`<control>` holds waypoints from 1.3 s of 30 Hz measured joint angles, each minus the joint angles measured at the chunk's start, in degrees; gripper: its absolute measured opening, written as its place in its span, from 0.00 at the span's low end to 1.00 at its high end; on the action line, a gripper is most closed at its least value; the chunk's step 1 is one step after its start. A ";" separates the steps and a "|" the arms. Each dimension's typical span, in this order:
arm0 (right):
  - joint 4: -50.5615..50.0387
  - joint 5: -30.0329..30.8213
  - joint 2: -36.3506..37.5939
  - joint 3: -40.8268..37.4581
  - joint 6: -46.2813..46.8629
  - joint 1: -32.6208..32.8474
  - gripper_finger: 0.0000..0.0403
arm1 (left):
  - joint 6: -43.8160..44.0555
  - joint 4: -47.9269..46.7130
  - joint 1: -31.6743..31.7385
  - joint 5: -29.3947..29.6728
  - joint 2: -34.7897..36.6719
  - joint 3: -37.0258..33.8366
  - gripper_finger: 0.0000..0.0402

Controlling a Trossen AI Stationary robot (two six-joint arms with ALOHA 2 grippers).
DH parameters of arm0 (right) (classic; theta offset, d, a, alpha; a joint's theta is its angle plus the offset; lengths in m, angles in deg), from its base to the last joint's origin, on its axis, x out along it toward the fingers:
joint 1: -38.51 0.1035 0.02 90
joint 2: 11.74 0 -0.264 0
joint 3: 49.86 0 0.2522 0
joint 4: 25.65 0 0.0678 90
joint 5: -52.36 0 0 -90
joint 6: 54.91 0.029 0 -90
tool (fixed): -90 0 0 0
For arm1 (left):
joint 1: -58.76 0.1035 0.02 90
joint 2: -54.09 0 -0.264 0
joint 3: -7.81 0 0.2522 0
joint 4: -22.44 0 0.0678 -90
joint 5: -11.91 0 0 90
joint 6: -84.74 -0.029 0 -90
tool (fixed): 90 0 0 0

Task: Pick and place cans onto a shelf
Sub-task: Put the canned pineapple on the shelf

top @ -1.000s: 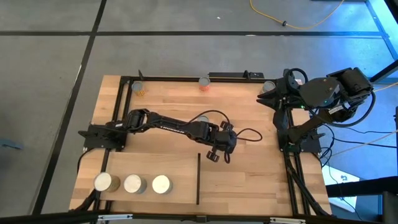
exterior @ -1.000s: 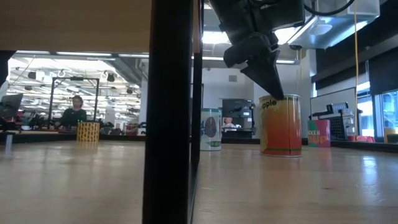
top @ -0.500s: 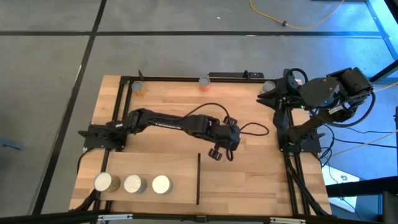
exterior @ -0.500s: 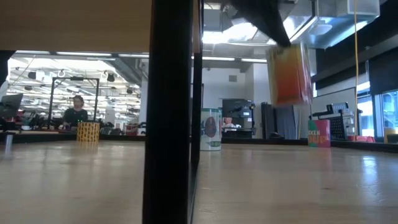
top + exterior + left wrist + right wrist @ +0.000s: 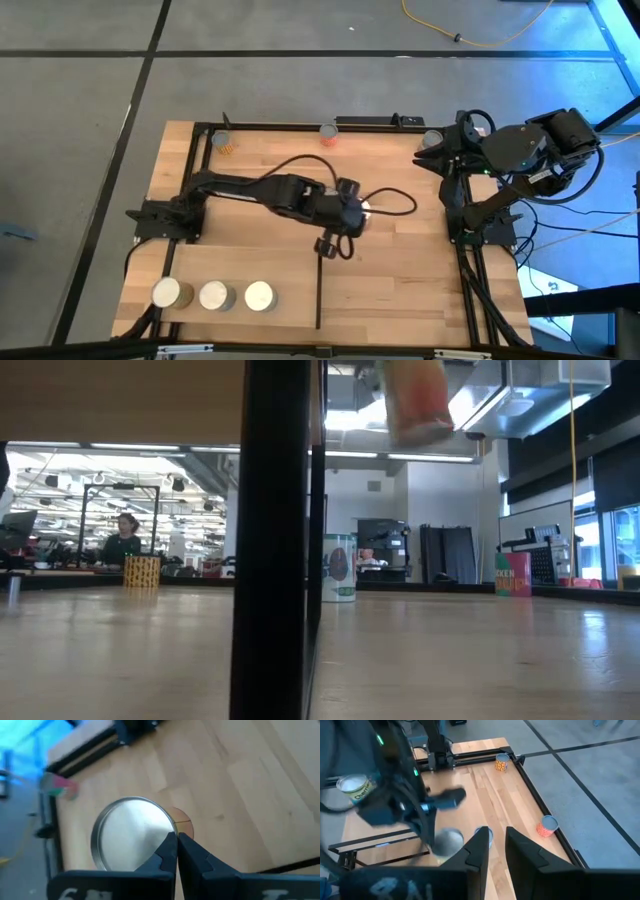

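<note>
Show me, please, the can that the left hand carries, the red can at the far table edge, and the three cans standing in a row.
carried can (image 5: 131, 832): left wrist view, silver top.
red can (image 5: 328, 132): high view, top.
row of three cans (image 5: 215, 295): high view, middle can's top.

Three cans (image 5: 212, 295) (rowed) left of shelf bar (image 5: 319, 287)
</note>
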 joint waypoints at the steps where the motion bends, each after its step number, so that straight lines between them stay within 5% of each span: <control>1: 0.02 -0.04 0.00 0.00 0.01 -0.01 0.16 | 0.02 -0.85 -0.54 2.06 0.81 0.00 0.00; 15: 0.02 -0.04 0.00 0.00 0.13 0.00 0.16 | 9.78 -15.02 -8.38 12.86 11.83 0.09 0.00; 24: 0.01 -0.11 -0.02 0.00 0.14 0.00 0.16 | 19.88 -20.35 -15.25 6.62 15.29 0.05 0.00; 39: 0.00 -0.06 -0.04 0.00 0.07 0.00 0.16 | 22.51 -17.68 -22.98 -3.18 14.38 -7.06 0.00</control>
